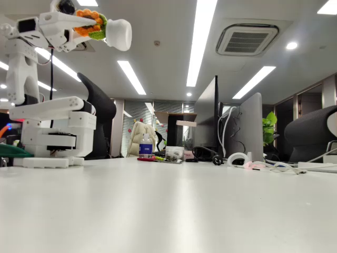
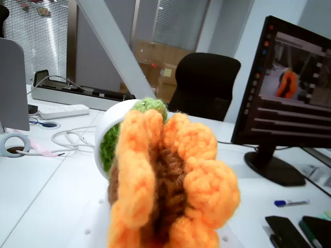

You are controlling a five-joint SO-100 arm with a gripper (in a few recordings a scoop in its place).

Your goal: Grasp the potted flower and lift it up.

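In the fixed view the potted flower (image 1: 95, 25) hangs high above the table at the upper left, tipped on its side. Its rounded white pot (image 1: 119, 34) points right, and its orange petals and green leaves sit between the fingers. My white gripper (image 1: 87, 23) is shut on the flower just behind the pot. In the wrist view the flower (image 2: 170, 181) is very close, with orange petals around a brown centre. Behind the petals are green leaves and the white pot (image 2: 106, 129).
The arm's white base (image 1: 52, 132) stands at the table's left. Along the far edge are a water bottle (image 1: 146, 145), monitor backs (image 1: 247, 126), cables and a black chair (image 1: 102, 113). The wrist view has a lit monitor (image 2: 297, 98), a power strip (image 2: 64, 110), a pen (image 2: 289, 203) and a phone (image 2: 284, 230).
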